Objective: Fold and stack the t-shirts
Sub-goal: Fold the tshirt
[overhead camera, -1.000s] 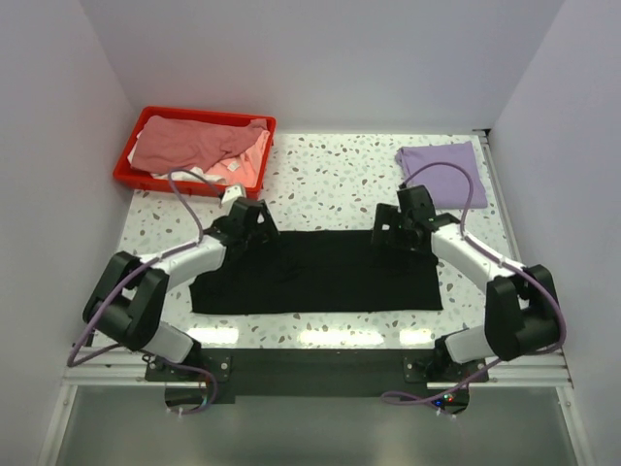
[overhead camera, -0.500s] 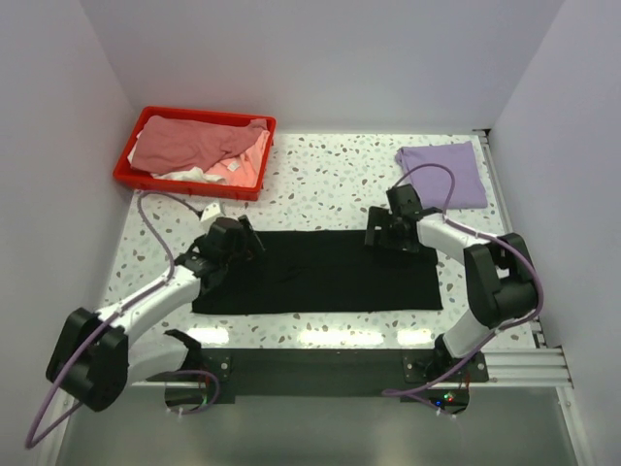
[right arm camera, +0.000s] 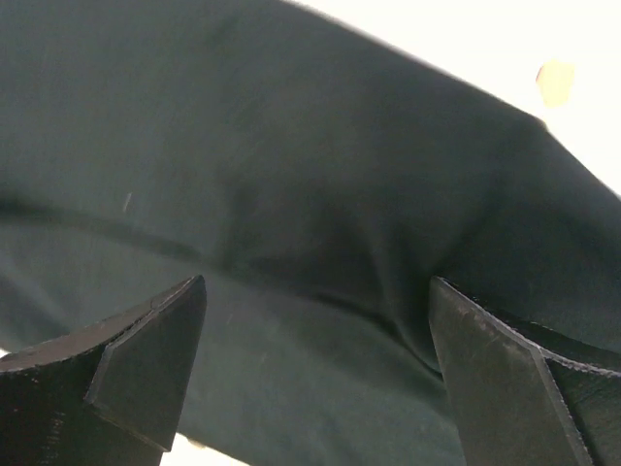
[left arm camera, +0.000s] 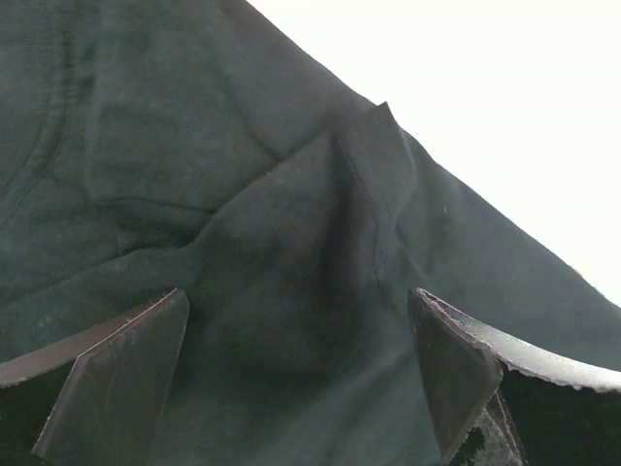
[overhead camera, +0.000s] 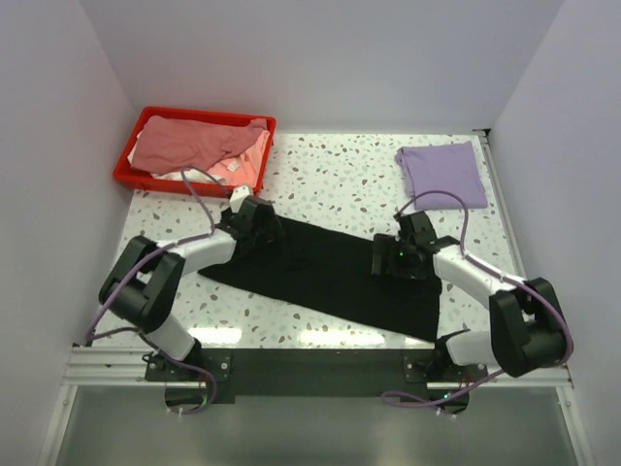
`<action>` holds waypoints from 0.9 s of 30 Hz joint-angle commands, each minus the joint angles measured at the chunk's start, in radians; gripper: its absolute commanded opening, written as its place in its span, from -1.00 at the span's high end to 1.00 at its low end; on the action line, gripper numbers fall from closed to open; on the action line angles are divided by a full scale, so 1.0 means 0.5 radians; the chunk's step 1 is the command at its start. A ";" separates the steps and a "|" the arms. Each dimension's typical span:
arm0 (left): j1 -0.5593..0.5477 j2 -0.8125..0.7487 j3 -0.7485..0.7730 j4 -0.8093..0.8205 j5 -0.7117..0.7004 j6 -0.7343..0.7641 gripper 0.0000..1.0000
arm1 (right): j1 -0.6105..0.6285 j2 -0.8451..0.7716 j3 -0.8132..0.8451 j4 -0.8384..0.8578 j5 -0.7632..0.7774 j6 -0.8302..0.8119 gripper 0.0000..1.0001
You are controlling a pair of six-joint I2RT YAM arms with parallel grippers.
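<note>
A black t-shirt (overhead camera: pixel 330 277) lies flat and slanted across the table, its left end farther back than its right end. My left gripper (overhead camera: pixel 264 229) hangs over the shirt's far left corner. In the left wrist view the left gripper (left arm camera: pixel 301 335) is open, with creased black cloth (left arm camera: pixel 291 223) spread below its fingers. My right gripper (overhead camera: pixel 390 260) is low over the shirt's right part. It (right arm camera: pixel 315 325) is open too, its jaws standing wide over creased black cloth (right arm camera: pixel 291 175). A folded light purple t-shirt (overhead camera: pixel 442 173) lies at the far right.
A red plastic bin (overhead camera: pixel 136 175) at the far left holds a dusty pink shirt (overhead camera: pixel 189 144) piled over pink and white ones. Speckled tabletop (overhead camera: pixel 330 180) shows between bin and purple shirt. White walls close in on three sides.
The black t-shirt has swung from square to slanted, left end back and right end forward. My left gripper is still near the same place; my right gripper came nearer the front.
</note>
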 commanded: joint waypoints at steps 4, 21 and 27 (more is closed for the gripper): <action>-0.242 0.554 0.500 0.015 0.238 0.068 -1.00 | 0.175 -0.253 -0.153 -0.359 -0.208 -0.032 -0.98; -0.350 1.763 2.326 -0.666 0.456 0.274 -1.00 | 0.577 -0.174 -0.154 -0.102 -0.558 0.115 -0.98; -0.258 2.009 2.648 -0.703 0.612 0.213 -1.00 | 0.722 -0.070 -0.114 -0.041 -0.672 0.122 -0.97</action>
